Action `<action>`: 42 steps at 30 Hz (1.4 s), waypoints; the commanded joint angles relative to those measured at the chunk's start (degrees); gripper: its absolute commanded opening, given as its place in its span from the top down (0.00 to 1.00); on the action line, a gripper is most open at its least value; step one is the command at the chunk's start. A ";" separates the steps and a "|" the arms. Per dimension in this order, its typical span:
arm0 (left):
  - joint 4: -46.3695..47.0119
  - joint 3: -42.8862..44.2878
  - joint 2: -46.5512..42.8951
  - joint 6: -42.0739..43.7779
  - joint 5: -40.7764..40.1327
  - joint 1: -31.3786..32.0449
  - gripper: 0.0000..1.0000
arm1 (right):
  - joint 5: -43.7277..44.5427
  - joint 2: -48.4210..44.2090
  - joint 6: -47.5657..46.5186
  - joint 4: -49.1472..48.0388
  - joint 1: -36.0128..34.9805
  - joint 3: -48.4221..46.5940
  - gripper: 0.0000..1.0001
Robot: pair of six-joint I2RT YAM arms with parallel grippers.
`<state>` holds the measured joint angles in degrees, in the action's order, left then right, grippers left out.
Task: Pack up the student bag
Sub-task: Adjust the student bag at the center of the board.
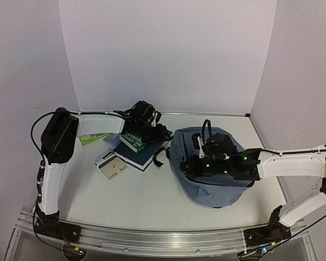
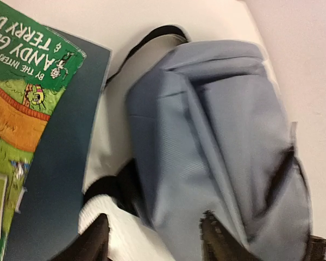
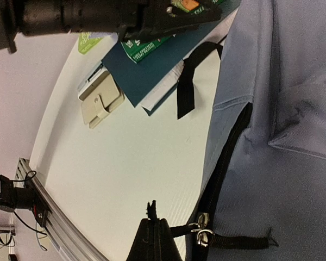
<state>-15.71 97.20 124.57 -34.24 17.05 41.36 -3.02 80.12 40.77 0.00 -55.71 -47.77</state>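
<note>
The bag [image 1: 214,193] lies at the right of the worktop [image 1: 152,206], under the right arm. The right claw [image 3: 152,231] is closed at the bag's zip, seemingly pinching the zip pull [image 3: 185,230], though the view is tight. The left claw [image 2: 155,244] hangs open, fingers [image 2: 95,242] apart over the bag's edge. Beside it a green book [image 2: 22,109] lies on a blue book [image 2: 65,179]. A beige case [image 1: 113,169] sits near the books.

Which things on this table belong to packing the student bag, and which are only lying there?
Belong to the job, probably:
- student bag
- dark blue book
- green paperback on top of that book
- beige case

Apparently only lying there:
- light green sheet, partly hidden, use unclear
- metal rail, a fixture at the near edge
</note>
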 commanded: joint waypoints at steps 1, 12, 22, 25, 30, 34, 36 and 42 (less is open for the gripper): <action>5.98 -7.40 -11.28 -4.77 6.07 0.74 0.35 | 3.01 -0.85 0.14 -9.49 -0.67 1.09 1.00; 7.87 -13.88 -9.91 -12.69 8.48 9.02 0.20 | 5.21 -0.75 -1.92 -11.60 -1.34 2.88 1.00; 1.54 -11.16 -5.44 -15.04 4.89 10.08 0.34 | 5.86 -0.39 -3.63 -11.87 -2.09 3.79 1.00; 2.92 -11.38 -4.04 -16.34 6.81 10.06 0.43 | 6.07 0.76 -3.97 -11.87 -2.22 3.53 1.00; 7.67 -13.96 -5.15 -17.39 8.68 10.06 0.65 | 5.93 2.92 -4.04 -11.87 -2.70 2.40 1.00; 7.05 -14.97 -7.14 -16.17 5.46 9.86 0.87 | 6.00 3.39 -3.99 -11.81 -3.07 1.62 1.00; 6.99 -14.92 -7.40 -15.40 5.70 9.69 0.98 | 5.66 3.66 -3.77 -11.43 -3.13 0.97 1.00; 6.29 -15.46 -9.10 -13.27 4.42 9.25 1.00 | 2.10 3.98 -2.09 -9.35 -3.35 -1.37 1.00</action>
<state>-9.44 82.93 119.80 -49.67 24.40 51.47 2.02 84.16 37.57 -8.21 -58.28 -45.37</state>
